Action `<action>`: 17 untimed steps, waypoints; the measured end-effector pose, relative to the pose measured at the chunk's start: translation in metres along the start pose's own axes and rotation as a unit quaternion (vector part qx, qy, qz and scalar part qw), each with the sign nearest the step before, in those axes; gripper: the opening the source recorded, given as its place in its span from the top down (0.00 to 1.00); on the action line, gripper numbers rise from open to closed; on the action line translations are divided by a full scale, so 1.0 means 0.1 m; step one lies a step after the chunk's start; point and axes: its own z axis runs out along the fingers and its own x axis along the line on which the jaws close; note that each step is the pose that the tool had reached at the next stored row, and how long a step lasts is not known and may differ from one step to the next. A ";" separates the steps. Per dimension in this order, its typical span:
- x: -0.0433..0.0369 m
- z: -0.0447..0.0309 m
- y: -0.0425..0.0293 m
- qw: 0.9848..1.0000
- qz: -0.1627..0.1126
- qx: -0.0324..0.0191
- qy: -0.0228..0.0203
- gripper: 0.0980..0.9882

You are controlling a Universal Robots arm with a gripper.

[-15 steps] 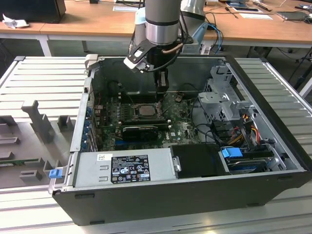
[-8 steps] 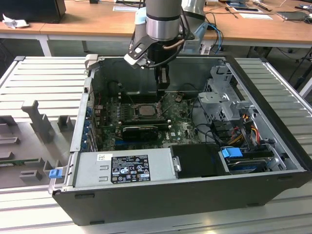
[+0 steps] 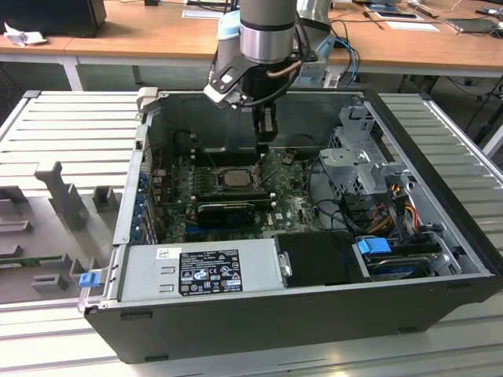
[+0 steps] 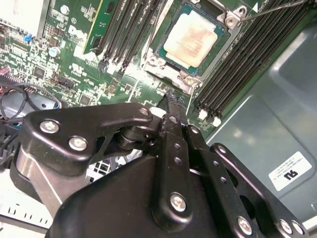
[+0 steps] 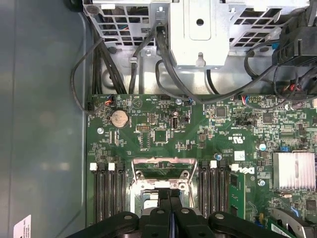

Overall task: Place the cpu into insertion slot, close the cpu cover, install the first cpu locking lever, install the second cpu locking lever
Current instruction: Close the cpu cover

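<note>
The cpu (image 4: 192, 38) is already down flat in the slot (image 4: 210, 58), its pale top facing up inside the open case (image 3: 314, 314) on the worktop (image 3: 71, 118), so the first step looks finished. The end effector (image 4: 171, 99) hangs over the board with its fingers pressed together and nothing between them, the tip just beside the socket's edge but, as far as I can tell, not touching it.

In the first wrist view the cover (image 5: 163, 161) seems to be tilted up off the socket, with green board showing through its window, so I would say it is not yet shut. A thin wire lever (image 4: 277, 9) slants away from one corner of the socket and looks unlatched. By my reckoning the cover and both levers are left to do.
</note>
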 end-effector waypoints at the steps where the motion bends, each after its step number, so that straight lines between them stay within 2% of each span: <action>1: 0.000 -0.008 0.001 1.000 0.000 0.000 0.000 0.99; 5: 0.002 -0.041 0.012 1.000 0.000 0.000 0.000 0.99; 11: 0.003 -0.046 0.062 1.000 0.000 0.000 0.000 0.99; 17: 0.005 -0.039 0.186 1.000 0.000 0.000 0.000 0.99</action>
